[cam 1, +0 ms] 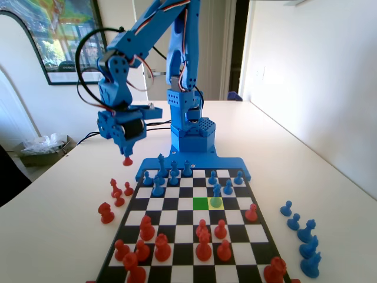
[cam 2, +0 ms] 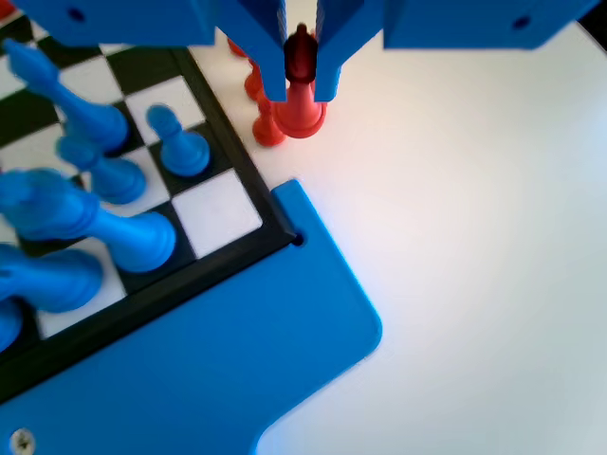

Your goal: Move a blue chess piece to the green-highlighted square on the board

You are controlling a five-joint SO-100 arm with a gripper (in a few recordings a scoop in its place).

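The blue chess piece [cam 1: 216, 196] stands on the yellow-highlighted square [cam 1: 216, 203], just right of the green-highlighted square [cam 1: 201, 203] in the fixed view, well apart from the fingers and to their lower right. The gripper [cam 1: 127, 154] hangs off the board [cam 1: 177, 247], beyond its left edge, fingers closed on a red piece [cam 2: 301, 90] held clear above the table [cam 2: 474, 237]. Below the fingers in the fixed view, further red pieces [cam 1: 119, 193] stand on the table beside the board.
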